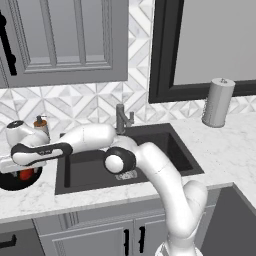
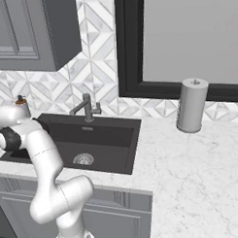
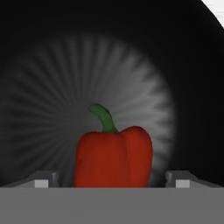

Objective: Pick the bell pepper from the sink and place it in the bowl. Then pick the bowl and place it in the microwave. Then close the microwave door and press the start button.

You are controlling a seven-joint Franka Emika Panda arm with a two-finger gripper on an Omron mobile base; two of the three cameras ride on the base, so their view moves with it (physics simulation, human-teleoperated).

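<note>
The red bell pepper [image 3: 113, 155] with its green stem lies on its side inside the glossy black bowl [image 3: 52, 74]. The bowl [image 1: 11, 186] stands on the counter left of the sink [image 1: 150, 145], with the pepper [image 1: 26, 174] showing red under the hand. My gripper [image 1: 21, 171] hangs just above the bowl. Its fingertips [image 3: 42, 183] stand wide on either side of the pepper, with a gap on each side, so my gripper [image 3: 112, 183] is open and holds nothing. The microwave and its door are out of view.
The dark sink [image 2: 107, 136] has a steel drain [image 2: 83, 159] and a grey faucet [image 1: 121, 117] behind it. A soap bottle [image 1: 41, 124] stands at the wall by the bowl. A paper towel roll [image 1: 218, 102] stands on the marble counter to the right.
</note>
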